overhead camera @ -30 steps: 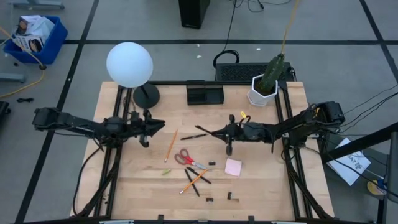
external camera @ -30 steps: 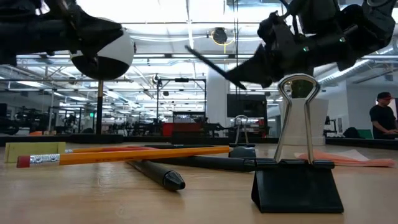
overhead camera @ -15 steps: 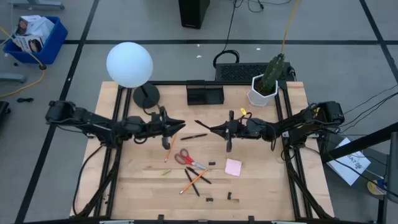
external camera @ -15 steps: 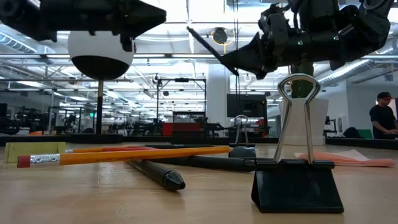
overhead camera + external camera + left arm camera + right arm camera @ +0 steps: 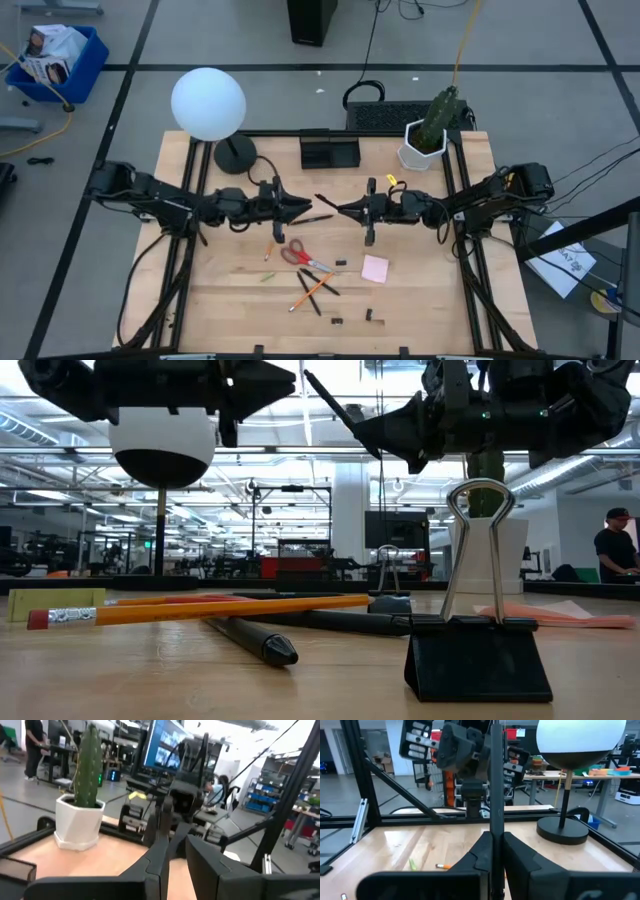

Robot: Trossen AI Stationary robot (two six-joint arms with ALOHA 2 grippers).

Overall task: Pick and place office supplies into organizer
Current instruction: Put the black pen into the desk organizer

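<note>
My right gripper (image 5: 347, 209) hovers over the table's middle, shut on a black pen (image 5: 328, 202). My left gripper (image 5: 293, 207) faces it from the left at about the same height, its fingers (image 5: 152, 865) a narrow gap apart and holding nothing. Below them on the table lie another black pen (image 5: 315, 218), red-handled scissors (image 5: 303, 258), an orange pencil (image 5: 272, 236), more pens and a pencil (image 5: 312, 290), a pink sticky-note pad (image 5: 375, 268) and small black clips (image 5: 341, 263). The black organizer (image 5: 329, 152) stands at the far edge. My right gripper pinches the black pen by one end (image 5: 493, 827) between its two fingers. The fingers come level from the table's right. The pen (image 5: 335, 405) is lifted clear and sticks out past the fingertips, slanting up toward the left gripper.
A lamp with a white globe (image 5: 208, 103) and a round black base (image 5: 235, 153) stands far left. A cactus in a white pot (image 5: 422, 148) stands far right. In the low view a large binder clip (image 5: 478, 660), a pencil (image 5: 200, 608) and a pen (image 5: 250, 638) lie close by.
My left gripper has swung toward the table's right and now stands close to the pen's free end. My right gripper has risen a little with the pen still in its hold. Nothing on the table has moved.
</note>
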